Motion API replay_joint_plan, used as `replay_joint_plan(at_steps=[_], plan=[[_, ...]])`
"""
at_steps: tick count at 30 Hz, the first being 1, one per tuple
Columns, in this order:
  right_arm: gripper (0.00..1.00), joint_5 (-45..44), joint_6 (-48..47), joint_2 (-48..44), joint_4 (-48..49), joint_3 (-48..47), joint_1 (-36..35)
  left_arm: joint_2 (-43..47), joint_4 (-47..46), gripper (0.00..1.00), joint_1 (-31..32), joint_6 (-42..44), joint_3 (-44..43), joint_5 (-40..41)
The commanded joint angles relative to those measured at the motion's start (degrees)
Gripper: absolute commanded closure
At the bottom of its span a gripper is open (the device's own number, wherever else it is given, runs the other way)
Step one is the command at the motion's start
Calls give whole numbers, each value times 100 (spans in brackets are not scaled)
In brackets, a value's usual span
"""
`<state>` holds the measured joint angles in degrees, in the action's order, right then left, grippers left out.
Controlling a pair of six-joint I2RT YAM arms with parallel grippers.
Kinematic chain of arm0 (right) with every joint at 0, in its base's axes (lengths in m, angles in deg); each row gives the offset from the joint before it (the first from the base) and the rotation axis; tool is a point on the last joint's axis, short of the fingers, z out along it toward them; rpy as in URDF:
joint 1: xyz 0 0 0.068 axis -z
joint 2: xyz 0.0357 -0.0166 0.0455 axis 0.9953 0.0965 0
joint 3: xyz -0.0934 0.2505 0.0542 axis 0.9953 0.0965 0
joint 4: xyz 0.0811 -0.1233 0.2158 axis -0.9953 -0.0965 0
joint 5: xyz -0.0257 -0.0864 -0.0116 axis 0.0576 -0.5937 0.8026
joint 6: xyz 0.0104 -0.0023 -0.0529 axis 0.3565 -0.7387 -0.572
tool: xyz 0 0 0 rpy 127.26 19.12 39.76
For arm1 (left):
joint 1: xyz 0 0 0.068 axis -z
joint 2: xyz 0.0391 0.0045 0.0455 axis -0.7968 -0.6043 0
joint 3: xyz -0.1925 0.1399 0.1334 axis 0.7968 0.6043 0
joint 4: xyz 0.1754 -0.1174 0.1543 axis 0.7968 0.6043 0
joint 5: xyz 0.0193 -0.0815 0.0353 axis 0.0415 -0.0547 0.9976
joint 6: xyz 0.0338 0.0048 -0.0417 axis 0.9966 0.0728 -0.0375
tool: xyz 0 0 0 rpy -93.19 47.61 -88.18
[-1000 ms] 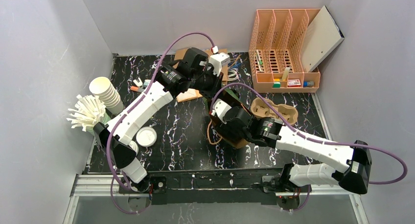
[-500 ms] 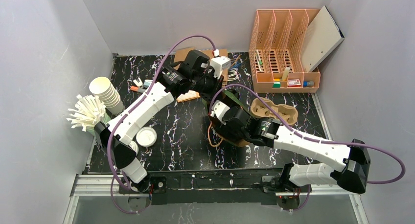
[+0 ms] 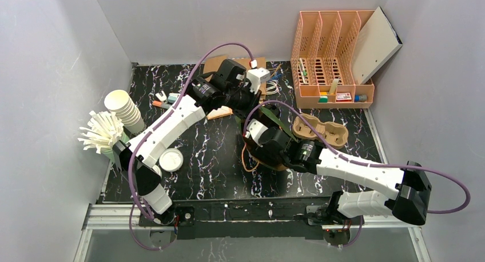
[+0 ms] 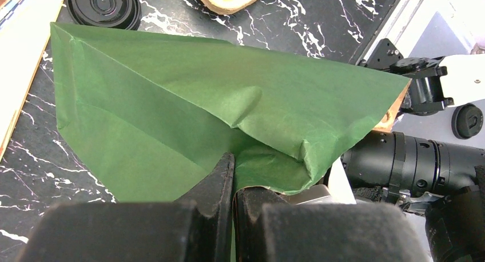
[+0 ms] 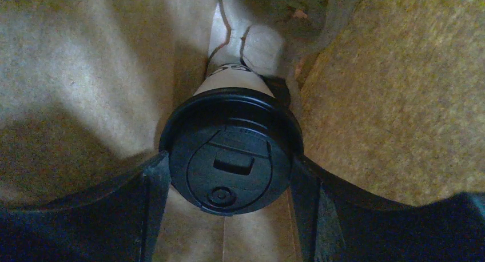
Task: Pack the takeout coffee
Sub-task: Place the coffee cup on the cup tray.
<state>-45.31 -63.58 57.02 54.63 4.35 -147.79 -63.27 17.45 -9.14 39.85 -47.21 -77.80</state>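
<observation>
Inside brown bag point(image 5: 86, 73), lidded cup point(image 5: 230, 153); right gripper point(image 5: 229, 179) clasping

Dark lettering on the coffee cup point(image 5: 231, 146) side is cut off; nothing can be read.

Pale grey walls point(image 3: 46, 56) enclose a black marbled tabletop point(image 3: 211, 159).

You face a black table point(image 3: 211, 153) veined with white marbling, a white cup point(image 5: 231, 79) under a black lid point(image 5: 231, 153) inside a brown bag point(image 5: 86, 62) with a plain green outside, a tan carrier point(image 3: 334, 135) and a peach organiser point(image 3: 332, 50).
</observation>
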Motion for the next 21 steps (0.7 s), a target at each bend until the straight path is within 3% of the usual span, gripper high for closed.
replay_joint_plan(at_steps=[1,21], plan=[[81,210,21,253,156,282,31,-32,306,100,99,-20,-152,-447],[83,673,-243,600,855,596,383,-37,508,100,97,-1,-173,-275]])
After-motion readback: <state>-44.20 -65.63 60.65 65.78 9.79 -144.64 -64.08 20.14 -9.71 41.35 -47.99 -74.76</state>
